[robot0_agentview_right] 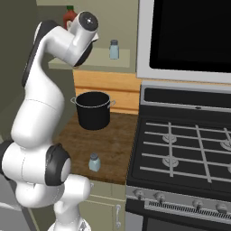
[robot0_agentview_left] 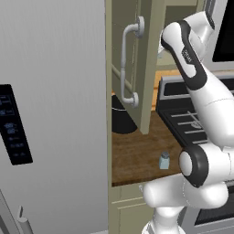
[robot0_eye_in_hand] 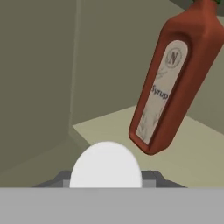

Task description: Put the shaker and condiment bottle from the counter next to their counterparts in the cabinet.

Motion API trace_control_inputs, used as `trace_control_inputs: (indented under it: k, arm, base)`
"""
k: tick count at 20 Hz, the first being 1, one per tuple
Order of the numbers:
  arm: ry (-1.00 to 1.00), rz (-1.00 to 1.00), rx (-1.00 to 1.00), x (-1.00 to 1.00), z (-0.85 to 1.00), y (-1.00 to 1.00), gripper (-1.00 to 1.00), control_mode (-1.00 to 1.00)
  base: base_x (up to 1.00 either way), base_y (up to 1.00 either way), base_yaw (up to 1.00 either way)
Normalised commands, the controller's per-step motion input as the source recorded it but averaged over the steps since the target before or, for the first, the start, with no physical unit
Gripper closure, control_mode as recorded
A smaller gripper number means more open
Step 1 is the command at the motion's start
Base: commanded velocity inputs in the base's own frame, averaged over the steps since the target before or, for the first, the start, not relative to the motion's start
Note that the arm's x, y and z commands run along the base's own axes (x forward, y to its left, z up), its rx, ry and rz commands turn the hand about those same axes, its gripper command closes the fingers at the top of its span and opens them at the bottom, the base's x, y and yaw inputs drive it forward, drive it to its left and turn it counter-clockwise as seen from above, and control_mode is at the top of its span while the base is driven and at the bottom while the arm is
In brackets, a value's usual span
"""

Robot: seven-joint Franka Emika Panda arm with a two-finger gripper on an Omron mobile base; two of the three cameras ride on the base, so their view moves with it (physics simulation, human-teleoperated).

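**Arm reaches into the cabinet; shaker on the surface**

The shaker [robot0_agentview_right: 94, 162] stands upright, cap up, near the front edge of the wood surface [robot0_agentview_left: 137, 155], before a black pot [robot0_agentview_right: 94, 110]. Fingers closed around a whitish cap [robot0_eye_in_hand: 106, 165], beside a red syrup bottle [robot0_eye_in_hand: 175, 78] on the cabinet shelf [robot0_agentview_right: 117, 61], where another upright shaker [robot0_agentview_right: 114, 49] stands.

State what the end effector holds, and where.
The end effector is shut on the small whitish-capped condiment bottle, apparently at its neck, just below the cap; the body is hidden.
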Motion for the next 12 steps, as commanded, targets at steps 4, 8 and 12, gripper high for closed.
trace_control_inputs:
  k: [4,8,12]
  arm:
    - [0.0,0.0,0.0,0.26,-0.05,0.0,1.0,-1.0]
    - [0.0,0.0,0.0,0.23,0.0,0.0,1.0,-1.0]
    - [0.0,0.0,0.0,0.2,0.0,0.0,1.0,-1.0]
  base:
    - [0.0,0.0,0.0]
    - [0.0,0.0,0.0]
    - [0.0,0.0,0.0]
